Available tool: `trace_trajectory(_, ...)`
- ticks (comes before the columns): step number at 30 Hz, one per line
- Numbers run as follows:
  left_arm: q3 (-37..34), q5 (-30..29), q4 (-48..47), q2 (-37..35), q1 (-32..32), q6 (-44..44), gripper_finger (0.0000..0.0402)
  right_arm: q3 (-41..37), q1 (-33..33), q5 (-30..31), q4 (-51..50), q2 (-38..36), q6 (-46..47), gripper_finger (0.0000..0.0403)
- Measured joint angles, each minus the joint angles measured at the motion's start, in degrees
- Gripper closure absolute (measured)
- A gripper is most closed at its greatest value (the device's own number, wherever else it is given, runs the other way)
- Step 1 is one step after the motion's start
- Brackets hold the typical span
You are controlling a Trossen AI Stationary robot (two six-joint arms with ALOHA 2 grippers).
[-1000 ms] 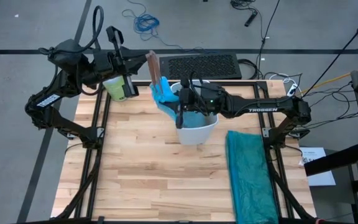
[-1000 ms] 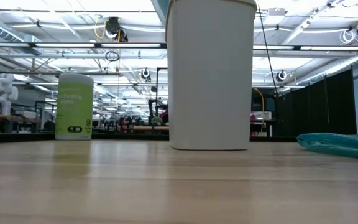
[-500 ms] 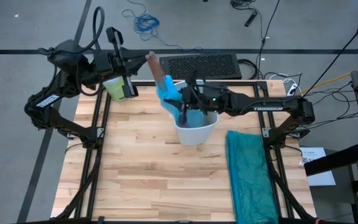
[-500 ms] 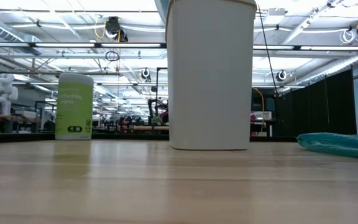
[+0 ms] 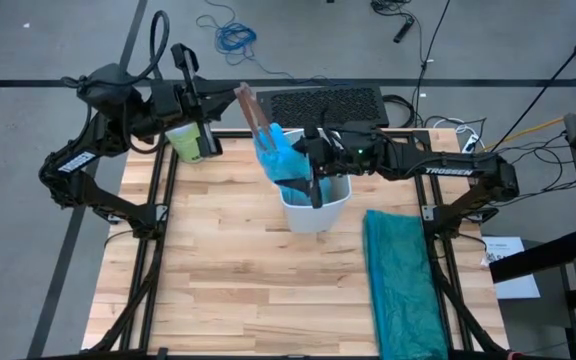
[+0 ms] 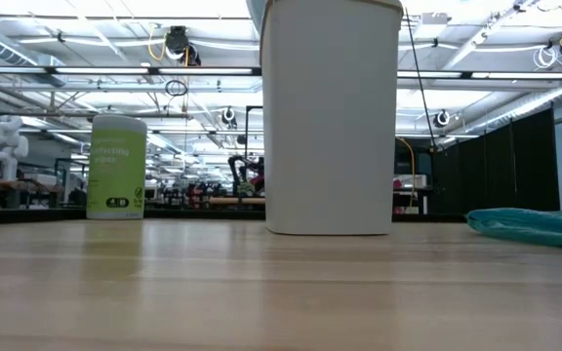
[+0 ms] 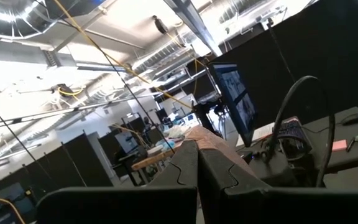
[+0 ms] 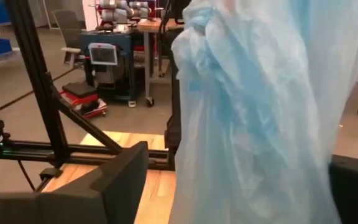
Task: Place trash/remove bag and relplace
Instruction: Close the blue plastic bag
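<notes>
1. Right gripper [image 5: 314,190] hangs over the white wastebasket [image 5: 318,212], and in the right wrist view its two dark fingers [image 8: 114,180] stand wide apart with the light blue bag [image 8: 247,124] draped between them, held up by its drawstring in the left gripper.
2. Left gripper [image 7: 197,163] is up at the far left of the table, jaws pressed tight together; the bag's brown drawstring shows just past the tips, pinched between them.
3. From above, the bag [image 5: 280,155] bunches at the basket's far-left rim and rises to its brown drawstring, stretched up to the left gripper; the rest sinks into the basket.
4. No paper wads or scraps can be made out; what lies in the basket is hidden.
5. Risk: with the right fingers spread, the liner is held only by its drawstring in the left gripper. It may slump back into the basket or slide off the rim, and the next grab could catch only a thin fold and tear it.
6. Risk: the basket is light; a snagged pull could tip it.
7. Readable: "TROSSEN" on the right arm [image 5: 438,172]. The green bottle [image 6: 116,166] carries pale lettering, too small to read.
8. Teal bag [image 5: 400,280] lies flat on the right side of the table [image 5: 218,290].
</notes>
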Motion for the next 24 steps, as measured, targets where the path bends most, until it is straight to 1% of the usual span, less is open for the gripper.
trace_trajectory(5, 0.02, 0.0, 0.09, 0.0, 0.0, 0.07, 0.0401, 0.0, -0.04, 0.1, 2.28, 0.91, 0.46, 0.0113)
trace_trajectory(8, 0.04, 0.0, 0.32, 0.0, 0.0, 0.11, 0.0401, -0.02, -0.06, 0.43, 5.76, 2.01, 0.47, 0.0113)
trace_trajectory(12, 0.04, 0.0, 0.27, 0.0, 0.0, 0.13, 0.0401, 0.0, -0.39, 3.28, 8.37, 3.82, 0.4, 0.0112)
trace_trajectory(21, 0.04, 0.0, 0.04, 0.0, 0.0, 0.15, 0.0401, -0.03, -0.68, 3.35, 16.81, 8.94, 0.66, 0.0112)
trace_trajectory(24, 0.04, 0.0, 0.02, 0.0, 0.0, 0.13, 0.0401, -0.04, -0.71, 3.51, 18.99, 9.83, 0.69, 0.0122)
